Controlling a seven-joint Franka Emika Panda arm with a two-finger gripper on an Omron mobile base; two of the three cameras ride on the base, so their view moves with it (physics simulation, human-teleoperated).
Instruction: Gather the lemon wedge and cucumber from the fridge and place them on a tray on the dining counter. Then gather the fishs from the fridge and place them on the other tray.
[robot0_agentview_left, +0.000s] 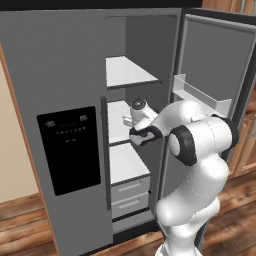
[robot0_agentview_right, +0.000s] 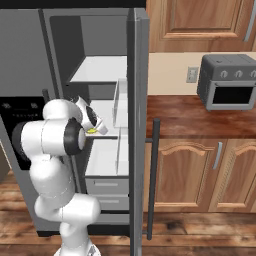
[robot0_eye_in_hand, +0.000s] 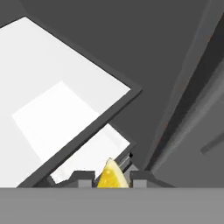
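Observation:
A yellow lemon wedge (robot0_eye_in_hand: 111, 177) sits pinched between my two dark fingertips, and my gripper (robot0_eye_in_hand: 113, 178) is shut on it. In the right base view the lemon wedge (robot0_agentview_right: 93, 131) peeks out as a small yellow spot at the gripper (robot0_agentview_right: 97, 129), just in front of the fridge's middle shelf (robot0_agentview_right: 107, 112). From the left base side, the gripper (robot0_agentview_left: 131, 121) is inside the open fridge, over the middle shelf (robot0_agentview_left: 116, 127). The hand view looks past the wedge at the white shelf (robot0_eye_in_hand: 57, 100) and its dark front edge.
The fridge's right door (robot0_agentview_left: 215, 65) stands open beside my arm, with a door bin (robot0_agentview_left: 200, 95) jutting inward. There is an upper shelf (robot0_agentview_left: 131, 72), a lower shelf (robot0_agentview_left: 126, 162) and drawers (robot0_agentview_left: 130, 192). A toaster oven (robot0_agentview_right: 227, 82) sits on the wooden counter (robot0_agentview_right: 200, 117) to the right.

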